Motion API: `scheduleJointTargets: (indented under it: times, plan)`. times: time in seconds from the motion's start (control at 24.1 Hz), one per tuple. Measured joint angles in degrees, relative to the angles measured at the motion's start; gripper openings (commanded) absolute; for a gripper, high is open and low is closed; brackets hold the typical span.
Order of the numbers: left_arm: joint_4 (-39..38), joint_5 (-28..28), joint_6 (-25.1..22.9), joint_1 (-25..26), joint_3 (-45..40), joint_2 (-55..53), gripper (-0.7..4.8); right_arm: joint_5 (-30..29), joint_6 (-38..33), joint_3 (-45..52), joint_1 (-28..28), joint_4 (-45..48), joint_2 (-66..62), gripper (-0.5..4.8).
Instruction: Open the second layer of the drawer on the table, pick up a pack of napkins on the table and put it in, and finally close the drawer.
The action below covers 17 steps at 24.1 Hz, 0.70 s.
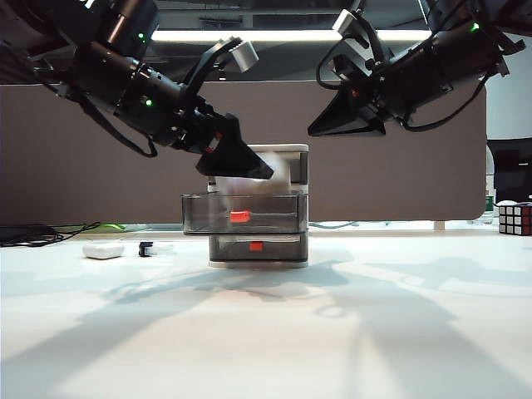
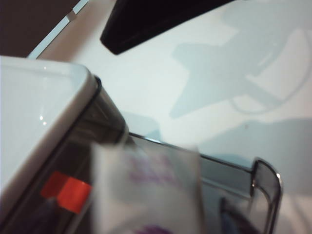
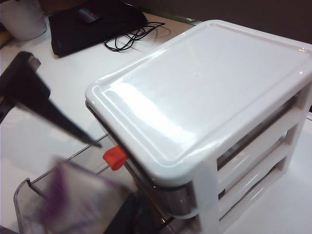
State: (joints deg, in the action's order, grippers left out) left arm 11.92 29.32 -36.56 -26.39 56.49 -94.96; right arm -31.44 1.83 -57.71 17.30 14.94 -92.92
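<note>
I see left gripper [image 1: 249, 170] spread wide above pulled-out second layer [image 1: 243, 214]; pack of napkins [image 2: 146, 192] blurred, dropping in. Right gripper [image 1: 349, 125] parked high, state unclear. Risk: pack lands propped on rim, jams closing.

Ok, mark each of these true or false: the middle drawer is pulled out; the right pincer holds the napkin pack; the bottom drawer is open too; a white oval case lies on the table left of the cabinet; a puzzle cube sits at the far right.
1. The middle drawer is pulled out. True.
2. The right pincer holds the napkin pack. False: it hangs above the cabinet, away from the pack, which shows blurred under the left pincer, over the open drawer.
3. The bottom drawer is open too. False: it sits pushed in.
4. A white oval case lies left of the cabinet. True.
5. A puzzle cube sits at the far right. True.
</note>
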Motion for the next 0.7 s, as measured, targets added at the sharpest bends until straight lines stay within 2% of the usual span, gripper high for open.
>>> scheduleJointTargets:
  times: [0.29,0.37,0.46,0.58,0.66,0.7]
  plan:
    - [-4.07,-1.18,0.26,-0.02,2.82,-0.92,3.74,-0.07,0.17,0.0,0.0,-0.07,0.0,-0.05]
    - [-6.93,-2.71,0.44,-0.04,3.61,-0.48,3.0,-0.07,0.17,0.0,0.0,0.04,0.0,-0.05]
    - [-12.57,-3.61,0.59,-0.02,4.42,1.57,1.76,-0.17,0.17,0.0,0.02,0.22,0.0,-0.05]
    - [-21.44,-3.17,1.05,-0.02,4.79,7.21,0.47,-1.38,0.17,0.0,0.0,1.86,0.0,-0.05]
    - [-26.86,-0.63,1.27,-0.02,5.09,10.03,-0.08,-1.64,0.17,-0.48,0.15,2.23,0.0,-0.04]
    - [-30.12,0.87,1.27,0.0,5.11,10.82,-0.06,-1.62,0.17,-1.03,0.33,2.21,-0.11,-0.05]
